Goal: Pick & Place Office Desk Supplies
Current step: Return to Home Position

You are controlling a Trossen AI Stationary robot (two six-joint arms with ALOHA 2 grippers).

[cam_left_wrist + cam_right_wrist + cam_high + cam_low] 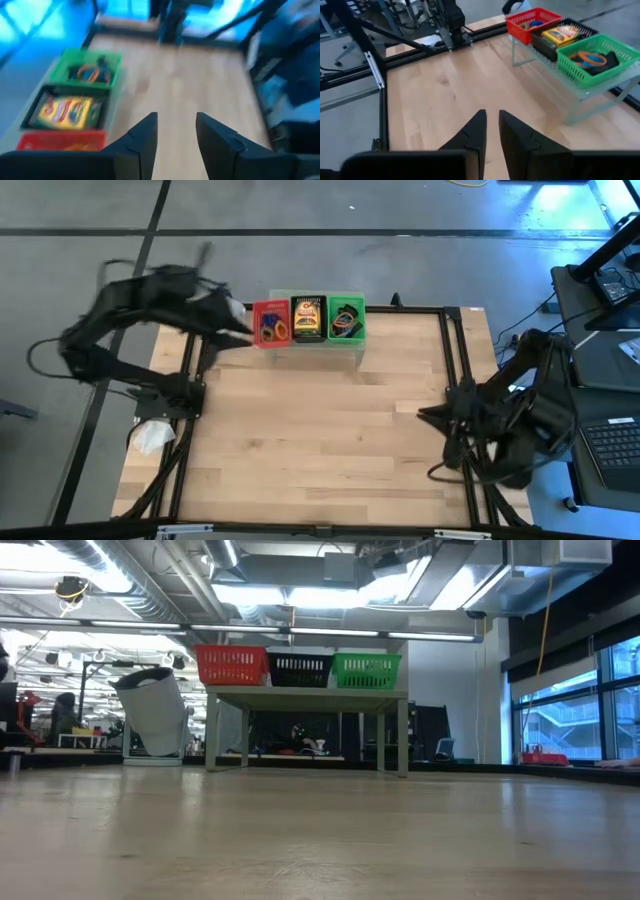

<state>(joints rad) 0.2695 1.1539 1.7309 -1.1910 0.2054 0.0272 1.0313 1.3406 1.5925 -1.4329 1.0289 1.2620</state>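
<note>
Right gripper (492,114) hung barely parted at the table's (320,440) right edge, left gripper (176,118) open beside the far-edge red bin (270,324).

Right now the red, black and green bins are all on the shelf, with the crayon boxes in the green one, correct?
No: the crayon boxes lie in the black bin, as the high view shows. All three bins are on the shelf.

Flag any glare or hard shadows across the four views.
High view: table evenly lit, no hard shadows. Low view: ceiling lights blow out above the red bin, black bin and green bin. Right wrist view: only faint shade under the shelf. Left wrist view: no glare on the bins.
</note>
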